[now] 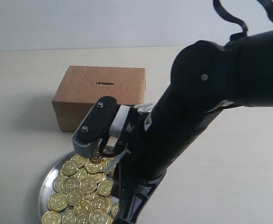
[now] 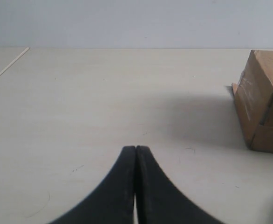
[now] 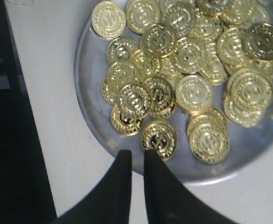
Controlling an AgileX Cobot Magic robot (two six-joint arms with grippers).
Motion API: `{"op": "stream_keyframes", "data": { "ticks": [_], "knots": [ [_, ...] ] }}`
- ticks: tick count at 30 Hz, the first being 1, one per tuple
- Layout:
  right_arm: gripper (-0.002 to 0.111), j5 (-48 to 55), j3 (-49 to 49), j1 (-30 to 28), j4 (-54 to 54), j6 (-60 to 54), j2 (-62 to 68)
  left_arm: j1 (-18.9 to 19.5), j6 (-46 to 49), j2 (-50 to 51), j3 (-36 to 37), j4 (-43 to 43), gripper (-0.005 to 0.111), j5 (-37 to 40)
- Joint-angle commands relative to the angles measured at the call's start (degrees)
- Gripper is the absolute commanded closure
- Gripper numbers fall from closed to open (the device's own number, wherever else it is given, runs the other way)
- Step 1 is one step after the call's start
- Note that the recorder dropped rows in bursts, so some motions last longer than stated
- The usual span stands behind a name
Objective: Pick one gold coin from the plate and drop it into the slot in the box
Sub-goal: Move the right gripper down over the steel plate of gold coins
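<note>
Gold coins (image 3: 192,56) on plate (image 3: 87,102), right claw (image 3: 135,156) barely parted, empty, left claw (image 2: 135,149) closed, empty

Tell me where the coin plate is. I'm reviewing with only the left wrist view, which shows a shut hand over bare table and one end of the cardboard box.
Observer: The plate, heaped with gold coins, sits on the table in front of the box, on the side nearer the exterior camera.
Operator: Is the right hand holding a coin yet?
Observer: No. The right hand is over the plate's rim with its fingers slightly apart and nothing between them. One coin lies just beyond a fingertip.
</note>
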Motion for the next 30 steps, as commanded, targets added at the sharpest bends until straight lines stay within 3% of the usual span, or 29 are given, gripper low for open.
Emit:
{"op": "stream_keyframes", "data": {
  "ticks": [1, 6, 11, 16, 19, 21, 23, 30],
  "knots": [
    [0.083, -1.03, -3.31, 1.64, -0.24, -2.12, 3.07, 0.13, -0.07, -0.26, -0.14, -0.06, 0.107, -0.66],
    [0.062, -1.69, -6.50, 1.64, -1.96, -1.65, 6.31, 0.13, -0.07, -0.26, -0.14, -0.06, 0.107, -0.66],
    [0.054, -1.53, -6.76, 1.97, 0.45, -1.65, 9.74, 0.13, -0.07, -0.26, -0.14, -0.06, 0.107, -0.66],
    [0.051, -1.65, -6.76, 3.35, -0.05, -1.65, 12.50, 0.13, -0.07, -0.26, -0.14, -0.06, 0.107, -0.66],
    [0.051, -4.21, -6.76, 7.03, -1.78, -1.31, 13.28, 0.13, -0.07, -0.26, -0.14, -0.06, 0.107, -0.66],
    [0.051, -7.05, -6.76, 8.27, -5.26, 3.64, 13.28, 0.13, -0.07, -0.26, -0.14, -0.06, 0.107, -0.66],
    [0.051, -8.44, -6.76, 8.67, -9.00, 9.05, 13.66, 0.13, -0.07, -0.26, -0.14, -0.06, 0.107, -0.66],
    [0.051, -9.62, -6.76, 8.67, -10.38, 10.70, 16.79, 0.13, -0.07, -0.26, -0.14, -0.06, 0.107, -0.66]
  ]
}}
